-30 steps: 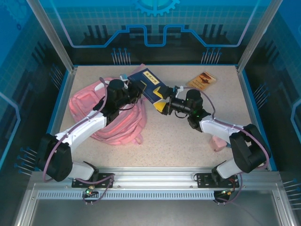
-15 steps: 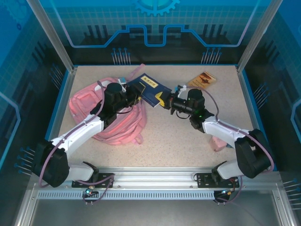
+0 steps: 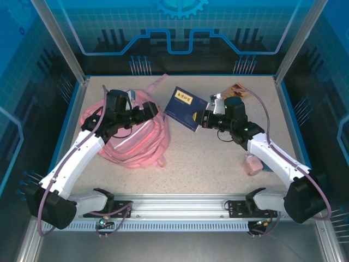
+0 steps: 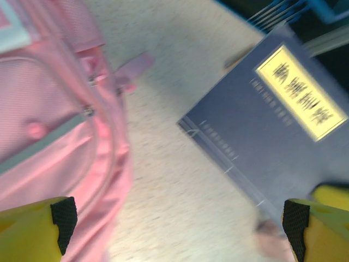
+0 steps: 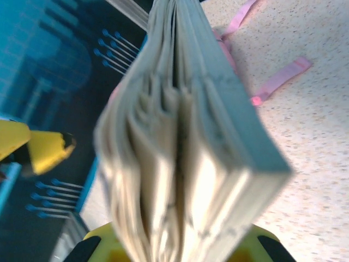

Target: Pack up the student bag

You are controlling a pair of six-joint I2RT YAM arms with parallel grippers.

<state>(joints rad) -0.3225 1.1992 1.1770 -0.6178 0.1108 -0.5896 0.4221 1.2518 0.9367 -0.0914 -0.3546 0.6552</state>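
Student bag (image 3: 131, 146) lies flat on the table (image 3: 212, 158), left of centre, front pockets up, with its straps trailing toward the back wall.

Left gripper (image 3: 154, 111) hovers over the bag's right edge with its jaws spread wide and nothing between them. The left wrist view confirms this: left gripper (image 4: 179, 221) frames bare tabletop, with the bag (image 4: 54, 109) on one side and the dark blue book (image 4: 272, 136) on the other. I judge it is placed there to work the bag's opening or to steady the fabric.

Right gripper (image 3: 204, 118) is just to the right of the bag, pinching the dark blue book (image 3: 183, 106) by one edge. The book is tilted and lifted clear of the table, its yellow label facing up. I judge it is held this way so it can be slid into the bag edgewise.

Items I cannot settle:
- Whether any zip on the bag is open; the left arm covers the top of the bag.
- The contact of the right gripper (image 5: 180, 248) on the book (image 5: 185, 147); fanned pages hide the pads and the view is blurred.
- A brown booklet (image 3: 235, 89), far right of the bag, is partly covered by the right arm.
- A small pink item (image 3: 252, 164), right of the bag beside the right arm, I cannot identify.
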